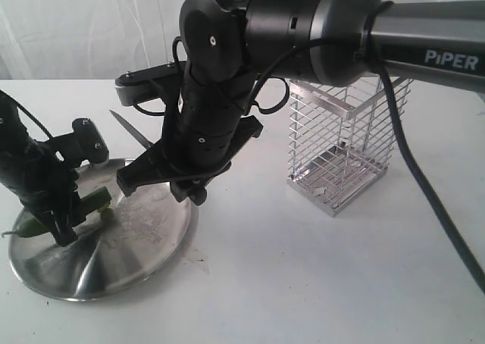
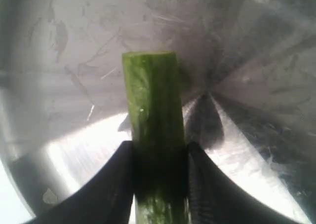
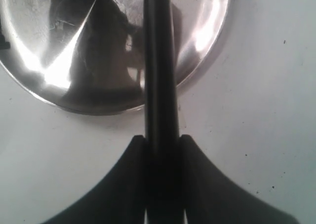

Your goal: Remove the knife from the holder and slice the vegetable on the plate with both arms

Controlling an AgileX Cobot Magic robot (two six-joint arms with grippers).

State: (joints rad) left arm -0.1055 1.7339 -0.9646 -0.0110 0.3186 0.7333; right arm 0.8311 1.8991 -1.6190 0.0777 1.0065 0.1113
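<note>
The vegetable point(image 2: 153, 100), dark green with a flat end, lies on the steel plate point(image 2: 69, 86). My left gripper point(image 2: 159, 155) is shut on it, one finger against each side. In the exterior view the left gripper point(image 1: 61, 224) stands on the left part of the plate point(image 1: 136, 253), with the vegetable point(image 1: 95, 200) sticking out on both sides. My right gripper point(image 3: 162, 142) is shut on the black handle of the knife point(image 3: 160, 61). The knife's pointed blade point(image 1: 130, 129) hangs above the plate's far edge, beyond the right gripper point(image 1: 163, 161). The wire holder point(image 1: 341, 147) stands to the right.
The plate point(image 3: 49, 46) sits on a white table point(image 1: 318, 283). The large right arm marked PiPER point(image 1: 424, 37) reaches across from the upper right, above and in front of the holder. Its cable point(image 1: 432, 200) trails down on the right.
</note>
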